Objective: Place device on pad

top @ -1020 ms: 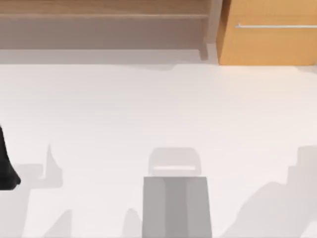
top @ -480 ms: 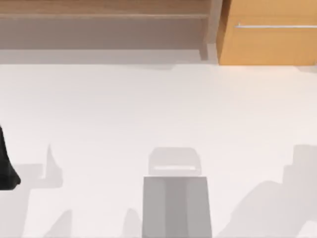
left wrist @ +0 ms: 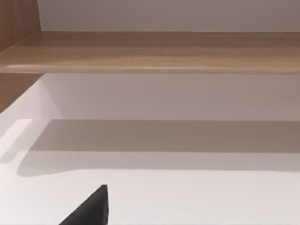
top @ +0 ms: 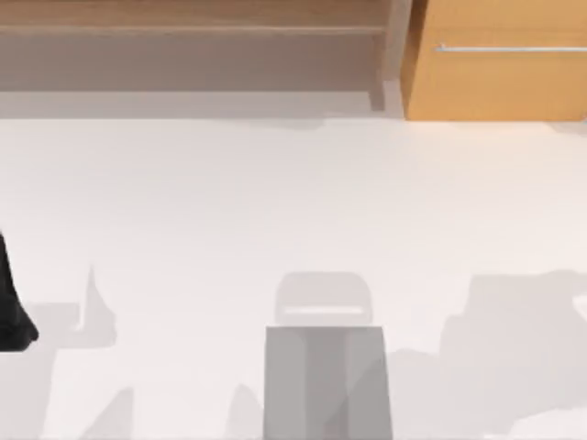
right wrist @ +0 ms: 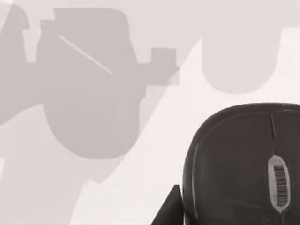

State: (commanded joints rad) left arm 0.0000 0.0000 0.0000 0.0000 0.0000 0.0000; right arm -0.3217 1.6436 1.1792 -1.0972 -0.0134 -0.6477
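The shadow (top: pixel 514 348) at 4 o'clock on the table (top: pixel 275 202) has spread toward the centre since a second ago, so I judge that my right gripper (right wrist: pixel 169 211) carries the black mouse (right wrist: pixel 243 164), held above the table; the left arm (top: pixel 11 312) is parked at 9 o'clock.

white table (top: pixel 229 211) | wooden shelf (top: pixel 183 27) along far edge | orange cabinet (top: pixel 495 82) far right

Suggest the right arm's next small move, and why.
Probably keep hold of the mouse and carry it toward the pad: the right wrist view shows the mouse held at the gripper's fingers, above the table, with no pad beneath it.
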